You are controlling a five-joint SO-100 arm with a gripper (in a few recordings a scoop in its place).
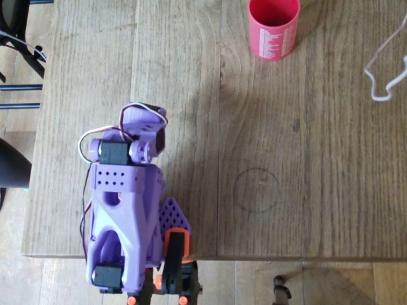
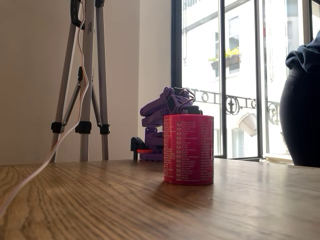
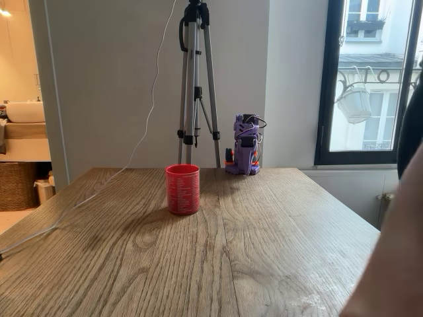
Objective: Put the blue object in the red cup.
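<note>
The red cup (image 1: 273,32) stands upright near the far edge of the wooden table (image 1: 305,159) in the overhead view, white print on its side. In both fixed views the cup (image 2: 188,150) (image 3: 182,189) stands alone with bare wood around it. The purple arm (image 1: 124,203) (image 2: 167,107) (image 3: 246,148) is folded over its base at the opposite table edge, far from the cup. Its gripper is tucked under the folded arm, so I cannot tell how the jaws stand. The blue object is out of view.
A white cable (image 1: 385,70) lies on the table to the right of the cup in the overhead view. A tripod (image 3: 196,79) stands behind the table beside the arm. Part of a person (image 2: 300,100) shows at the right edge.
</note>
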